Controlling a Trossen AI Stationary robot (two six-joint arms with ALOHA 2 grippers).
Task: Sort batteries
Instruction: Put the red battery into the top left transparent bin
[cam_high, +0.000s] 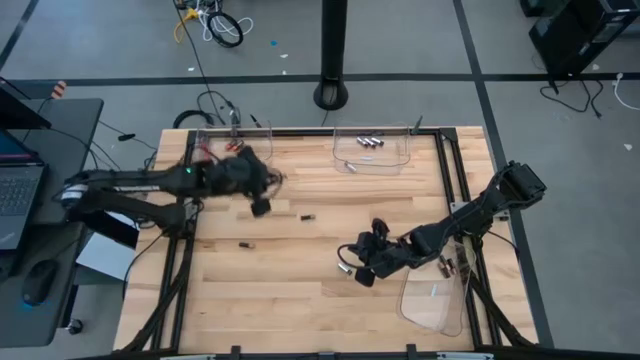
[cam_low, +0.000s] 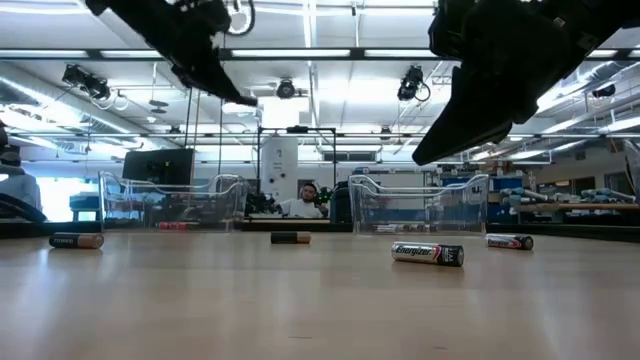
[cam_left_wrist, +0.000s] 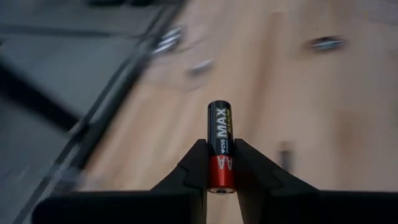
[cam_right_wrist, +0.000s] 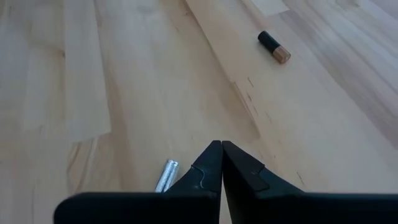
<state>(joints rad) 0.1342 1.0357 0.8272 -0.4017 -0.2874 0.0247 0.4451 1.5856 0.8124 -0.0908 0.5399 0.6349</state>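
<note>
My left pincer is clamped on a black-and-red AA battery, label reading MAX, the cell sticking out forward between the fingertips. In the high view that left pincer sits upper-left of centre over the wooden desk, just below the clear tray at the upper-left desk edge; red cells lie in that tray.

My right pincer is closed, fingertips meeting, nothing between them. In the high view it is right of centre, low over the desk. A silver-grey battery lies on the wood just beside its fingers, partly hidden behind one. A black-and-copper battery lies apart from it, upper right of the right wrist frame.

High view: loose dark cell at desk centre, another lower left of it. Second clear tray at top centre holds silver cells. Third clear tray at lower right, with a couple of cells by its upper edge.

Low view: four cells lying on the desk, an Energizer right of centre, one more further right, one at centre, one far left. A person is seated in the room behind.
</note>
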